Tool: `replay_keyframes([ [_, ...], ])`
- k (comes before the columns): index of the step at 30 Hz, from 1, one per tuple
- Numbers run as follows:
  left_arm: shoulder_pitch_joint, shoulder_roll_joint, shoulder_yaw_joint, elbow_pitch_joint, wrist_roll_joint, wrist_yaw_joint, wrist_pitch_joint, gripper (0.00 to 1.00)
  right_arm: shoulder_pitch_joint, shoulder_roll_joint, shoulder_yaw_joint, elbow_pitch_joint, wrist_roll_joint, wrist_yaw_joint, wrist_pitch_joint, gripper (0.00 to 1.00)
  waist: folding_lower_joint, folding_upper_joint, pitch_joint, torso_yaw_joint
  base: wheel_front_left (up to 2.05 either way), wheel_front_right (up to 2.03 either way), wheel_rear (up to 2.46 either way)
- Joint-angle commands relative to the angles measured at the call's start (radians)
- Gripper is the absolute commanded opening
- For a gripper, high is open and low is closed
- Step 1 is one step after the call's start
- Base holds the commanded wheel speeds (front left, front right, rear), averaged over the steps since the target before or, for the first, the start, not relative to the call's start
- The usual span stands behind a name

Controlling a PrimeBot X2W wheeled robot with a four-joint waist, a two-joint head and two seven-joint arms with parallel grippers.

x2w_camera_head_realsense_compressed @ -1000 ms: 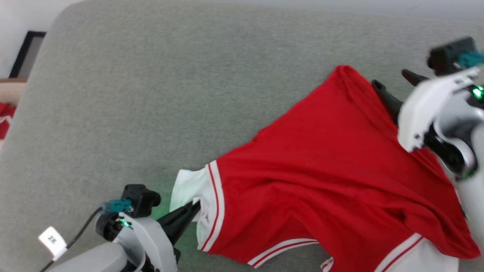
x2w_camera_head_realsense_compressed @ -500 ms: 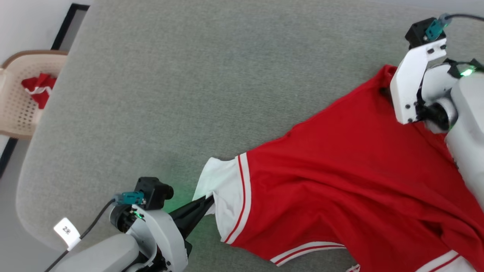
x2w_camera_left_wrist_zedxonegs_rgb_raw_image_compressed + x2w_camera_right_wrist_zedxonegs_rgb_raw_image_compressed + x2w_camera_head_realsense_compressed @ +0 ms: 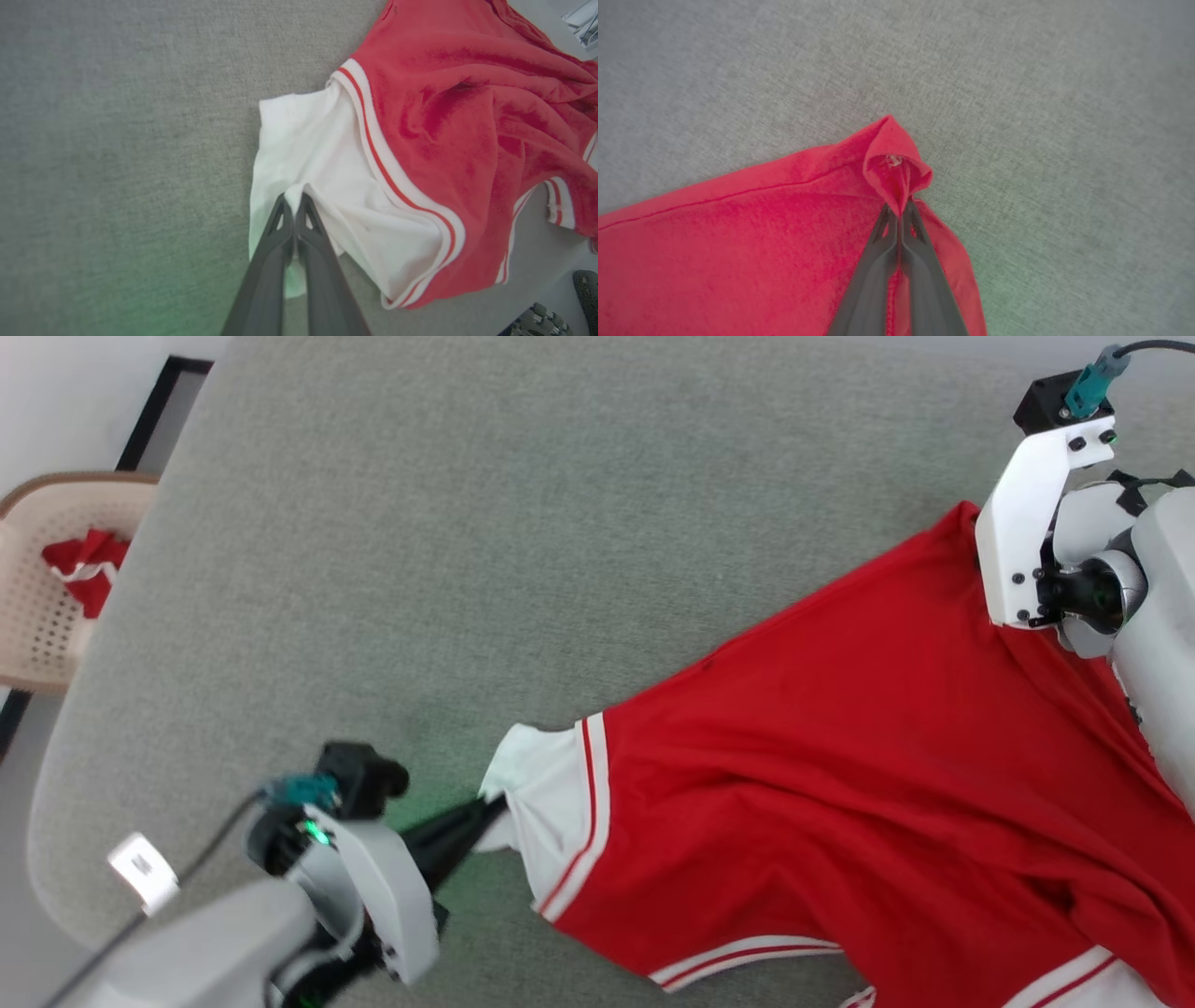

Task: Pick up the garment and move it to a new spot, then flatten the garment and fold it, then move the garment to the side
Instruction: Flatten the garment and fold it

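The garment (image 3: 840,756), red with white sleeves and striped trim, lies spread over the right half of the grey padded surface (image 3: 467,523); its lettering is hidden. My left gripper (image 3: 490,807) at the lower left is shut on the edge of the white sleeve (image 3: 317,154), its two dark fingers pinched together (image 3: 293,198). At the far right, my right gripper (image 3: 899,207) is shut on a bunched red corner of the garment (image 3: 738,242). In the head view the white wrist bracket covers that gripper's fingers. The cloth stretches diagonally between both grips.
A beige perforated basket (image 3: 37,616) stands off the surface's left edge, with a small red-and-white cloth (image 3: 79,565) inside. The grey surface has a rounded edge at the left and front. A dark part of the robot's base (image 3: 537,322) shows at the left wrist view's bottom right.
The head camera has swung, bringing the basket into view. The left gripper keeps its hold; the right has closed on the cloth. The right wrist has turned over its fingers, and the garment is drawn straighter between the two grips.
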Motion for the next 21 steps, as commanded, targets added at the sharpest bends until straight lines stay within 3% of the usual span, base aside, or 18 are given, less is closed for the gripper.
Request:
replay_keyframes([
  [1,-0.025,0.016,0.008,-0.006,-0.006,-0.003,0.015,0.0,-0.011,-0.005,0.003,-0.005,0.012,-0.002,-0.015,0.0,0.0,0.0,-0.018,-0.021,0.0,0.0,0.0],
  [13,-0.298,0.166,0.078,-0.101,0.019,0.039,0.247,0.0,-0.054,-0.064,0.059,-0.175,0.085,-0.002,-0.167,0.0,0.0,0.0,-0.117,-0.115,0.0,0.0,0.0],
  [21,-0.508,0.187,0.143,-0.007,0.038,0.031,0.349,0.0,-0.07,-0.129,0.069,-0.298,0.1,-0.002,-0.257,0.0,0.0,0.0,-0.169,-0.171,0.0,0.0,0.0],
])
